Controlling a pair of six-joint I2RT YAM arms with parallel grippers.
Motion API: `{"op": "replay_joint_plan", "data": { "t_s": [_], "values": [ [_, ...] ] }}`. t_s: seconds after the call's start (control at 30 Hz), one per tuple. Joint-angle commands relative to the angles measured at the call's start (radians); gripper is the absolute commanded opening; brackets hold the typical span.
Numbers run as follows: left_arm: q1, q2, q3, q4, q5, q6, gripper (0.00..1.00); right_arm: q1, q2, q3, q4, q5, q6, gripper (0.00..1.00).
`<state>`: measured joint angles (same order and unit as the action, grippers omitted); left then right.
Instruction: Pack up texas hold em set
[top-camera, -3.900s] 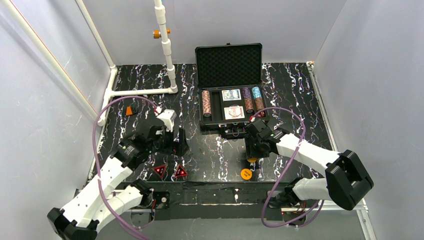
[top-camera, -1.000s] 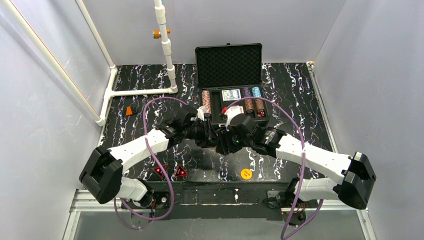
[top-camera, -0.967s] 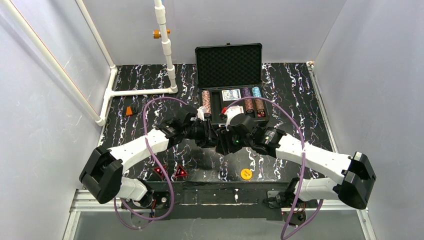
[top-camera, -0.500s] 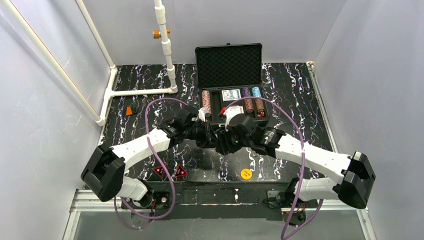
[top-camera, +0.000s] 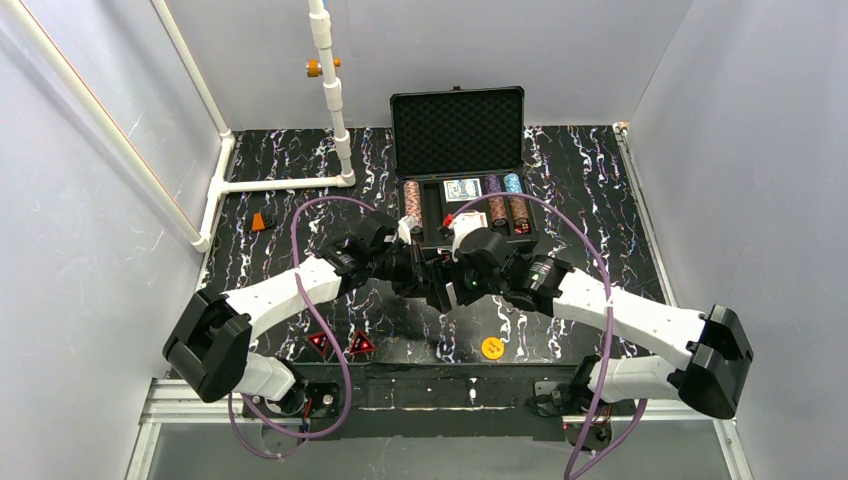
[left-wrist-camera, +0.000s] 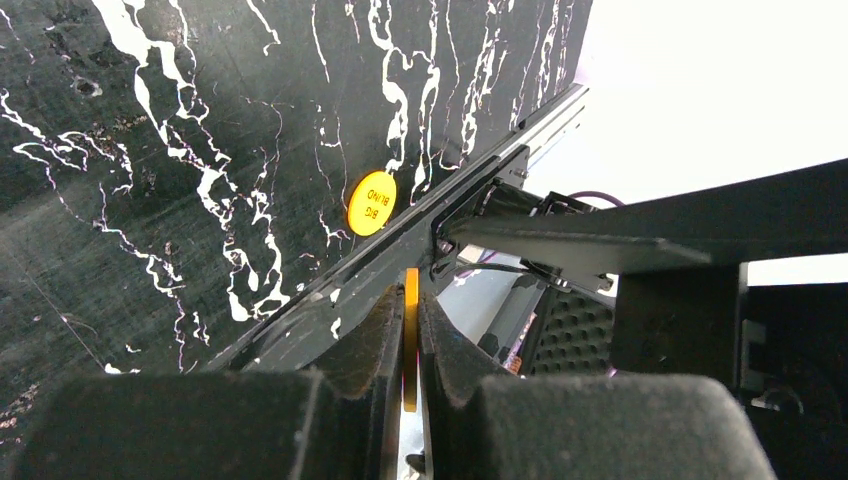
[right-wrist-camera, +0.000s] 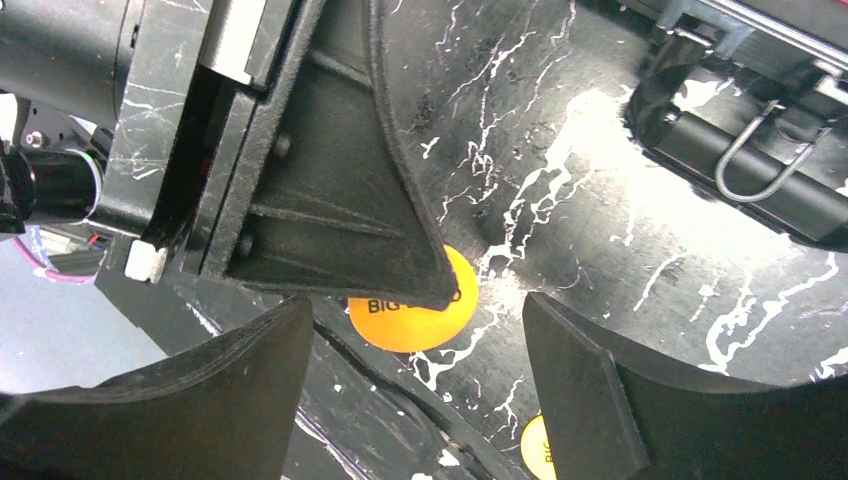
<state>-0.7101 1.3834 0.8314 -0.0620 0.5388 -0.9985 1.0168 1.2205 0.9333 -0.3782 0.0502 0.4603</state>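
The black case (top-camera: 456, 131) of the texas hold em set stands open at the back, with chip stacks (top-camera: 412, 207) and two card decks (top-camera: 462, 189) in its base. Both arms meet in front of it. My left gripper (left-wrist-camera: 410, 292) is shut on an orange disc (left-wrist-camera: 411, 335), gripped edge-on above the table. My right gripper (right-wrist-camera: 415, 335) is open, its fingers (right-wrist-camera: 585, 390) spread either side of that disc (right-wrist-camera: 410, 315) without touching it. A second orange disc (top-camera: 491, 347) lies on the table. Two red-black triangles (top-camera: 321, 340) lie near the front left.
A small orange block (top-camera: 263, 221) sits at the left of the black marbled table. White pipes (top-camera: 330, 90) run up the back left corner. The case's metal handle (right-wrist-camera: 750, 160) is close behind the right gripper. Grey walls enclose the table.
My right gripper's jaws have spread wide and let go of the orange disc. My left gripper has closed on it. Both arms have barely shifted.
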Motion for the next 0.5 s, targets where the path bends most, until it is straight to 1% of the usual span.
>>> {"op": "replay_joint_plan", "data": {
  "t_s": [0.0,0.1,0.3,0.47],
  "values": [
    [-0.005,0.0,0.057,-0.067,-0.002,0.029,0.0,0.006,-0.074,0.043,-0.012,0.084,-0.007,0.87],
    [-0.005,0.003,0.101,-0.116,-0.025,0.056,0.0,0.006,-0.12,0.029,-0.033,0.142,0.005,0.91],
    [-0.005,0.023,0.199,-0.19,-0.085,0.11,0.0,0.006,-0.245,-0.051,-0.042,0.254,0.062,0.93],
    [-0.003,0.07,0.312,-0.273,-0.157,0.162,0.0,0.006,-0.335,-0.12,-0.061,0.296,0.113,0.94]
  ]
}}
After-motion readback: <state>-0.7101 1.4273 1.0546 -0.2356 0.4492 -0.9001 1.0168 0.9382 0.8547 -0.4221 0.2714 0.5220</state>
